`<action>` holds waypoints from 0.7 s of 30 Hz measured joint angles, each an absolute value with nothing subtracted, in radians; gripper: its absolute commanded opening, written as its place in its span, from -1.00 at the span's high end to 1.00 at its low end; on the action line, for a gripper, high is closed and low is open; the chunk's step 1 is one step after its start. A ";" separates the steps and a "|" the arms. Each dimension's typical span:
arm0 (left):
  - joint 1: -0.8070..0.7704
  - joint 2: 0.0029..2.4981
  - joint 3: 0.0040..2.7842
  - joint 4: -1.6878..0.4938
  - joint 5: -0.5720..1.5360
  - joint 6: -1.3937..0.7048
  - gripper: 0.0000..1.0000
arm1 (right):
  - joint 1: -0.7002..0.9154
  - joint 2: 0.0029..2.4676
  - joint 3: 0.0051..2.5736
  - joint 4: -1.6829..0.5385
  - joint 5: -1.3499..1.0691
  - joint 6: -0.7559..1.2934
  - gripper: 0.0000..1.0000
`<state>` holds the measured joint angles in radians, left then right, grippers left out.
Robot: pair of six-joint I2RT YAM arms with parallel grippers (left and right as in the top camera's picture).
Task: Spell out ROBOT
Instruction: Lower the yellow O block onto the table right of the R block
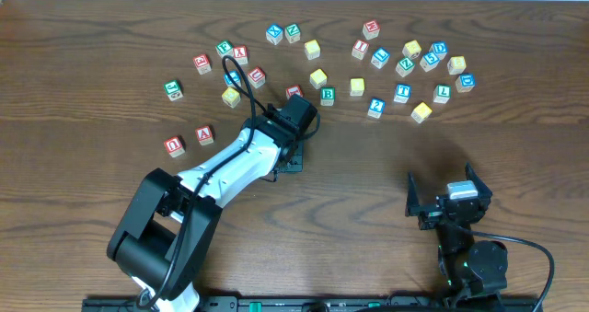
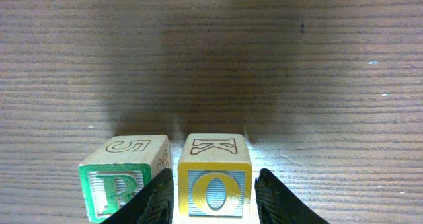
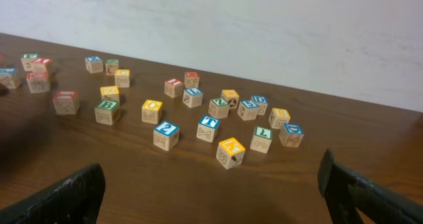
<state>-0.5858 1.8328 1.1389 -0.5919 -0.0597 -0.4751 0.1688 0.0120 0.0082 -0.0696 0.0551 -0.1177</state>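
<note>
Fingers (image 2: 155, 201) of the left gripper (image 2: 213, 176) stand close on either side of the O cube (image 2: 215, 191) — a thin bright sliver seems to show at each flank, yet whether the pads touch the wood I cannot tell. O cube sits flat on the table (image 2: 211, 52), its yellow-framed O facing the wrist camera, a K on the top face. R cube (image 2: 119, 187) sits just beside it, on the left in the wrist view, green R facing the same way, front edges roughly in line; it lies outside the jaws. Overhead, both cubes are hidden under the left arm (image 1: 230, 160).

Right gripper (image 3: 211, 168): fingers spread wide, nothing between them, held up over the near right of the table, well apart from every cube.

Overhead, B cube (image 1: 327, 95), green-lettered, lies just beyond the left gripper's head. A yellow-topped cube (image 1: 357, 86) is near its right side, then the blue 2 cube (image 1: 375, 107), then the T cube (image 1: 402, 92), blue-lettered — a loose row. A red-lettered cube (image 1: 294, 91) sits just beside the head, to the left of B.
</note>
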 measured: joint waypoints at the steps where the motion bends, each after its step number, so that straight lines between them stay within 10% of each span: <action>1: -0.586 1.833 1.139 -0.590 -0.060 -0.475 0.21 | 0.169 0.012 0.008 -0.070 0.055 -0.118 -0.99; 21: -0.586 1.833 1.139 -0.550 -0.094 -0.474 0.21 | 0.169 0.012 0.008 -0.070 0.055 -0.118 -0.98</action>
